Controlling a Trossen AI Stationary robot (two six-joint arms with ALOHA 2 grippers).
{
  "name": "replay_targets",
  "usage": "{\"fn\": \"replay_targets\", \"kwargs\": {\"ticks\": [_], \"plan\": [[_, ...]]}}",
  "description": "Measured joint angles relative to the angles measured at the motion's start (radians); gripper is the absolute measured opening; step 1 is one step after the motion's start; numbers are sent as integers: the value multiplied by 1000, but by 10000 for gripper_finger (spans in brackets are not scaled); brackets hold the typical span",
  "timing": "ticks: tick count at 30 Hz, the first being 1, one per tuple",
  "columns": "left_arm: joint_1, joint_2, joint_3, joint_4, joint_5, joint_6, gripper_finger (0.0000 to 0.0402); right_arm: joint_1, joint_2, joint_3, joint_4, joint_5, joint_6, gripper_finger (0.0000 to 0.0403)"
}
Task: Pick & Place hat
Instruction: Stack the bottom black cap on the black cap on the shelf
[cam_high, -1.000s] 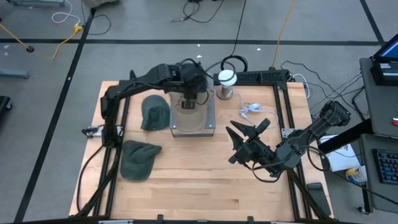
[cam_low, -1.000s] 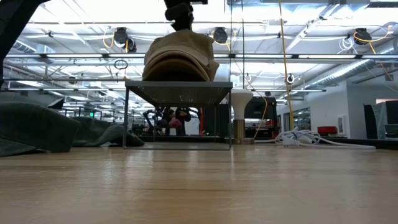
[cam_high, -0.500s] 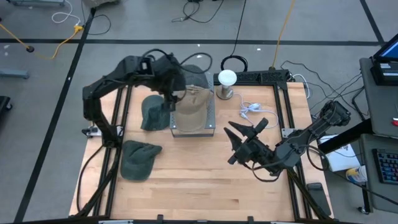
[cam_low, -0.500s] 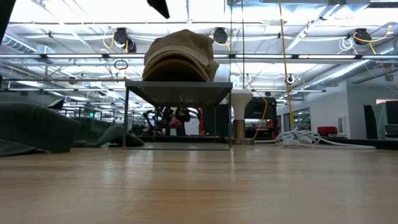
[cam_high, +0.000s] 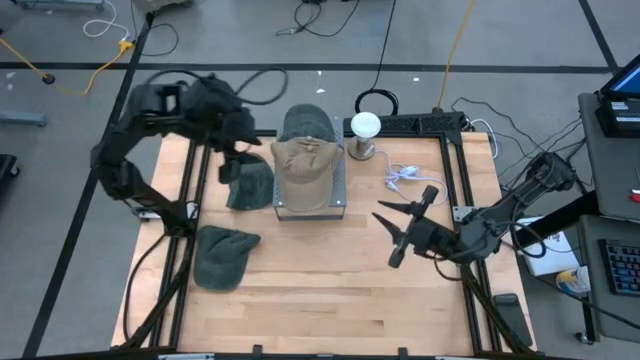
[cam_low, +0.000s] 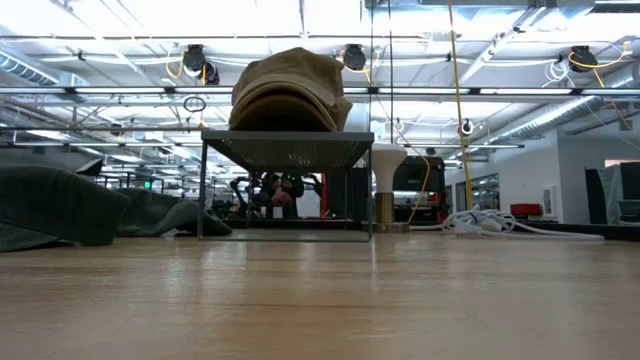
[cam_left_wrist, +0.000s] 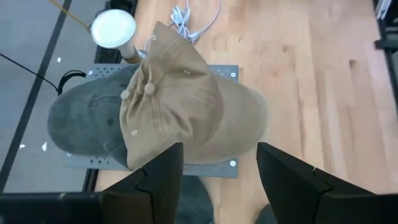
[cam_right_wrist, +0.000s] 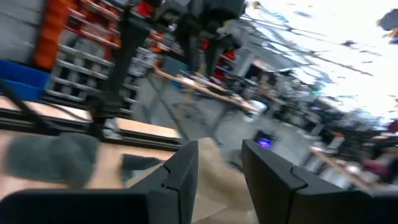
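Note:
A tan cap (cam_high: 305, 170) lies on a small metal stand (cam_high: 340, 195), overlapping a grey cap (cam_high: 305, 122) on the stand's far part. In the left wrist view the tan cap (cam_left_wrist: 186, 106) covers much of the grey cap (cam_left_wrist: 84, 124). In the low view the tan cap (cam_low: 290, 88) sits on the stand (cam_low: 287, 148). My left gripper (cam_high: 236, 150) hangs open, up and to the left of the stand, touching nothing. Open too, my right gripper (cam_high: 388, 236) is over the table's right half.
Two dark green hats lie on the table left of the stand, one beside it (cam_high: 250, 182), one nearer the front (cam_high: 222, 255). A white round-headed lamp (cam_high: 365, 125) and a white cable (cam_high: 405, 178) sit right of the stand. Bare wood spans the near half.
My left gripper has drawn back from above the tan cap, rising and swinging toward the table's left edge. The tan cap stays on the stand. My right gripper has shifted slightly toward the right edge and tipped up toward level.

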Motion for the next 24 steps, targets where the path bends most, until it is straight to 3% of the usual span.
{"fn": "replay_targets", "kwargs": {"ticks": [5,11,17,24], "plan": [[1,-69,0,-30,1,-60,209,0,-75,-111,-2,-112,107,116],[-13,-160,-43,-38,-4,-163,209,-1,-121,-213,62,-112,202,116],[-51,-285,-197,-37,-22,-397,209,-1,-125,-249,137,-111,201,116],[-186,-399,-438,-38,-117,-714,209,-6,-125,-249,157,-110,201,116]]}}
